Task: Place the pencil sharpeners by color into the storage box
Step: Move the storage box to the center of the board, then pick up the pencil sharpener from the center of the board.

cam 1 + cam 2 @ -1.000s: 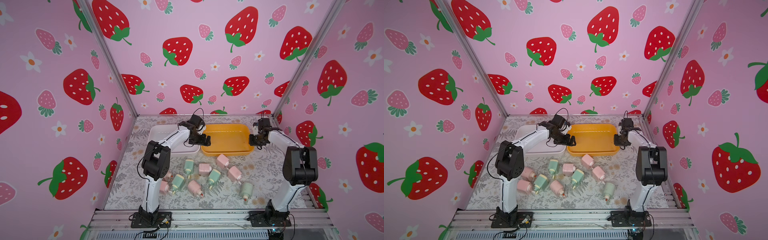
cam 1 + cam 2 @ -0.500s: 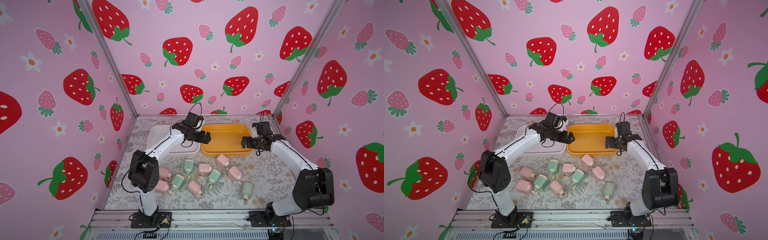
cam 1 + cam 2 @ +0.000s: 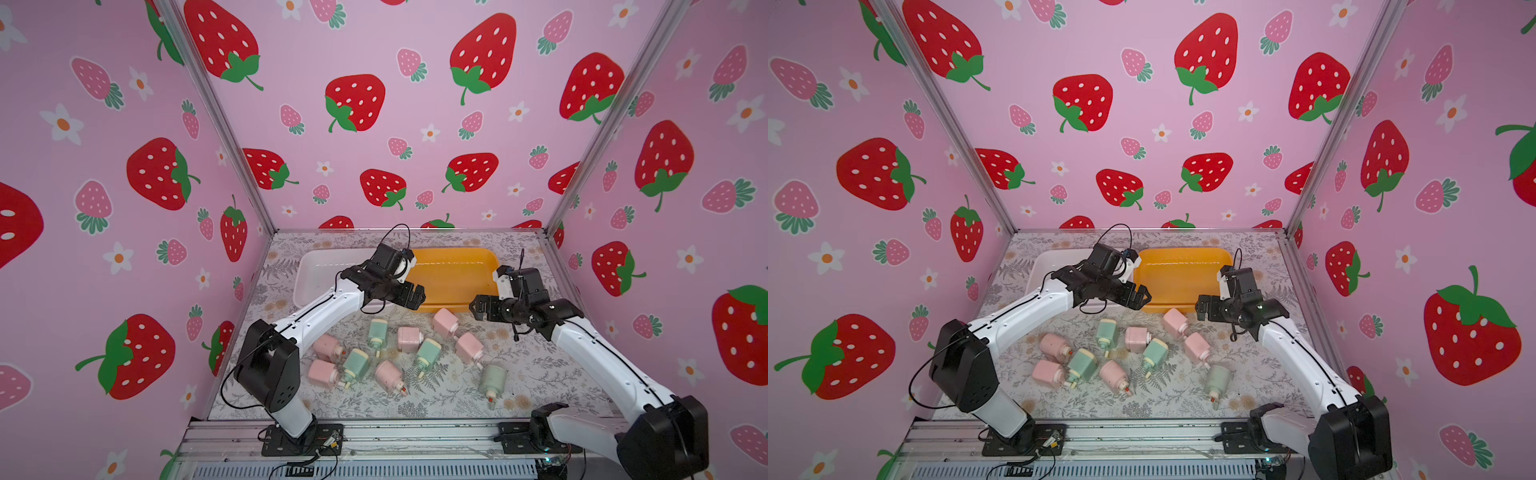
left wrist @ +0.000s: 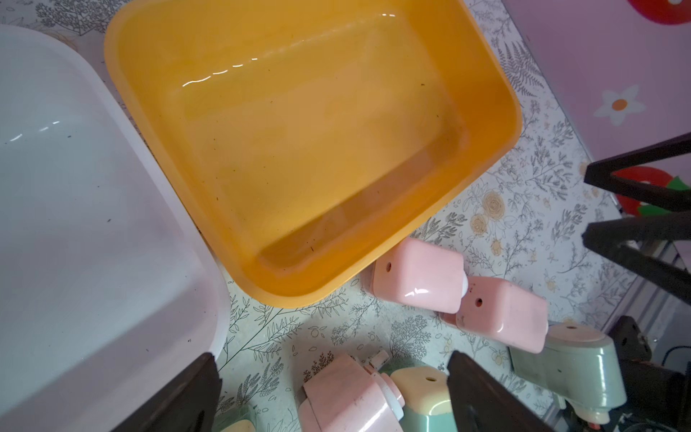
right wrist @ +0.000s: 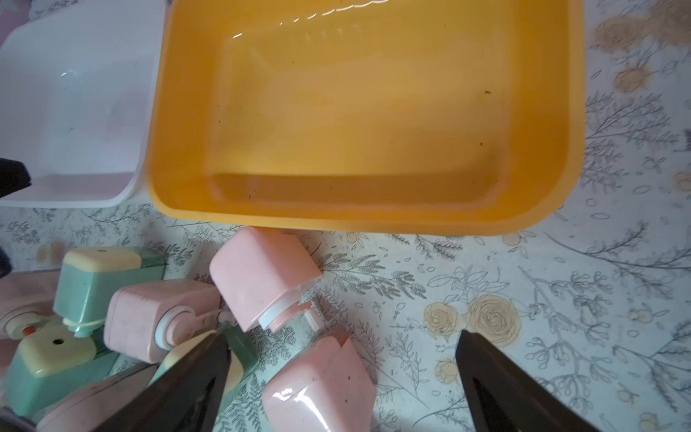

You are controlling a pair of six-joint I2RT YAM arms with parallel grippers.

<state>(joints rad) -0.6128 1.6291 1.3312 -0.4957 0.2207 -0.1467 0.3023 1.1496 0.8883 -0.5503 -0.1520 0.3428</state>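
Several pencil sharpeners lie loose on the floral table in front of the boxes, some pink (image 3: 409, 338) and some mint green (image 3: 428, 351). My left gripper (image 3: 415, 296) hangs open over the near edge of the orange storage box (image 3: 490, 259). In the left wrist view a pink sharpener (image 4: 347, 396) lies below and between its fingers (image 4: 471, 392), untouched. My right gripper (image 3: 476, 309) is open too and hovers over another pink sharpener (image 5: 321, 385). The pink one (image 5: 261, 276) nearest the orange box (image 5: 561, 209) lies close against its rim. Both boxes are empty.
A white storage box (image 3: 305, 270) stands left of the orange one at the back. A lone green sharpener (image 3: 491, 380) lies apart at the front right. The pink strawberry walls close in the table on three sides.
The right arm has swung forward from the boxes toward the sharpeners. The right gripper has left the orange box's right edge, and its jaws stand wider than before.
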